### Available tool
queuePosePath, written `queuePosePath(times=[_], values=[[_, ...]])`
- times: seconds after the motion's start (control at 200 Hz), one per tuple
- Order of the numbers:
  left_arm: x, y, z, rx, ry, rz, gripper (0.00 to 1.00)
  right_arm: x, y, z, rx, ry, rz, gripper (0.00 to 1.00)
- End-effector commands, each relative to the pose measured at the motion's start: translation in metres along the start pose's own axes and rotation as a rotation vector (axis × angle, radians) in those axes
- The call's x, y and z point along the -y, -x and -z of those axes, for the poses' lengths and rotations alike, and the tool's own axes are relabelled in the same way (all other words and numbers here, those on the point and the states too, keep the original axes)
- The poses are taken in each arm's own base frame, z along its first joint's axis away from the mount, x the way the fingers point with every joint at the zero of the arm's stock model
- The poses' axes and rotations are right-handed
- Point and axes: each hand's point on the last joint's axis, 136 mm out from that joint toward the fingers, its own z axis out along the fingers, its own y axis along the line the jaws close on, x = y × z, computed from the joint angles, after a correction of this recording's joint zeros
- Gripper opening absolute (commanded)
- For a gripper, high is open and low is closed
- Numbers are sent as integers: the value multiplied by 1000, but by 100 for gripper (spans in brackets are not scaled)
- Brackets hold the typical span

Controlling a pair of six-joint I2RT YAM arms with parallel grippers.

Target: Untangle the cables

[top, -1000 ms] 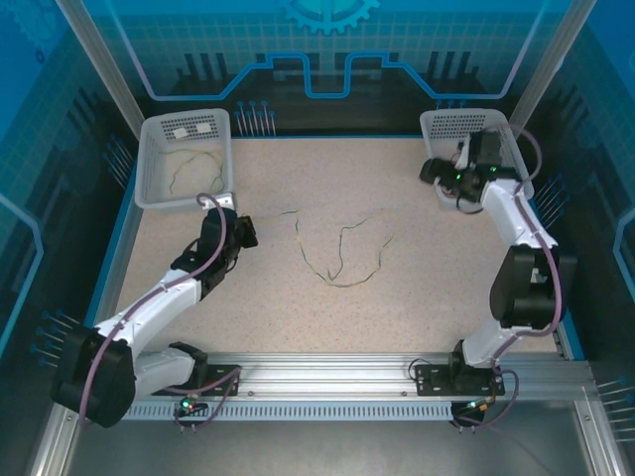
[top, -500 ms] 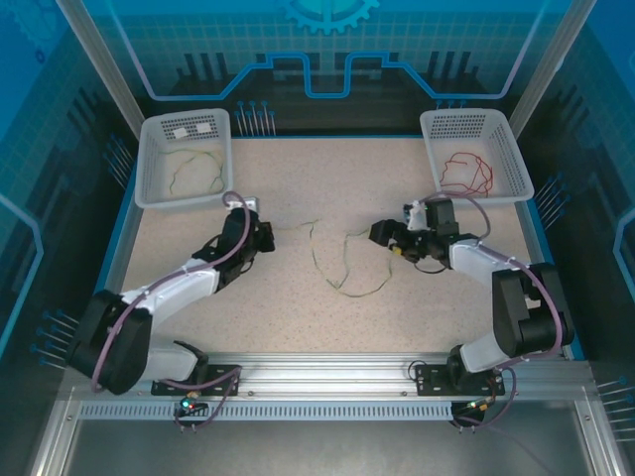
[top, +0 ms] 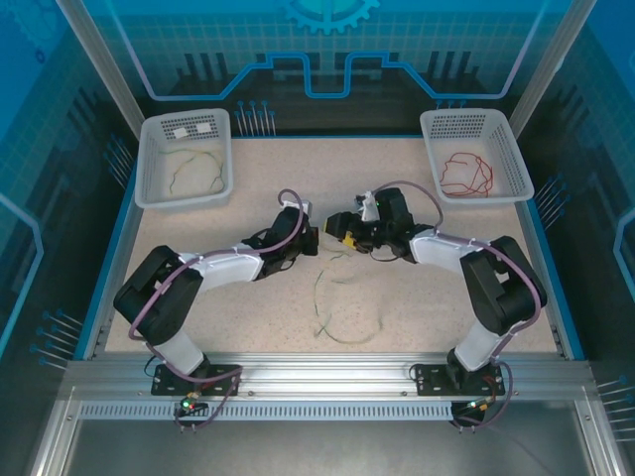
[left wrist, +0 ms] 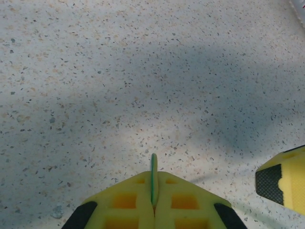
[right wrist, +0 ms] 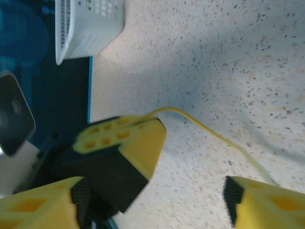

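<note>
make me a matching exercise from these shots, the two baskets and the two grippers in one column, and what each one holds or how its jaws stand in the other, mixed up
Column one
1. left basket
2. right basket
3. left gripper
4. right gripper

Column two
a. holds a red cable
b. jaws open, nothing between them
c. holds a yellow-green cable
d. jaws shut on a thin cable

Right pairs: 1-c, 2-a, 3-d, 4-b
</note>
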Motion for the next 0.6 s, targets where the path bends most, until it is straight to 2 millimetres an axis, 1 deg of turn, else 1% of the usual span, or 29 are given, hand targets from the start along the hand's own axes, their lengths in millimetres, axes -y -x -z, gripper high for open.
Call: queuePosePath(times=[0.0,0.06,0.11,0.17,0.24,0.32,0.41,0.47,0.545,0.595], values=[[6,17,0,53,-7,32,0,-2,-3,-8,-36,1,-29,68],[2,18,0,58,16,33,0,-1,-4,-10,-44,0,-10,69],[-4,19,1,65,45,39,0,2,-4,-7,-43,-31,11,75],[-10,19,2,72,73,39,0,2,-1,0,-28,-69,49,78],[-21,21,4,76,109,64,0,-7,6,15,1,-120,124,83],[-42,25,11,87,163,125,0,-15,18,43,60,-226,211,84],[-69,31,23,118,218,205,0,-27,35,85,170,-305,277,86],[-92,36,35,143,291,248,0,-30,44,116,251,-348,275,88],[-115,42,52,185,373,289,0,-29,48,148,317,-354,242,89],[-124,47,63,214,396,315,0,-30,45,162,336,-327,207,91]])
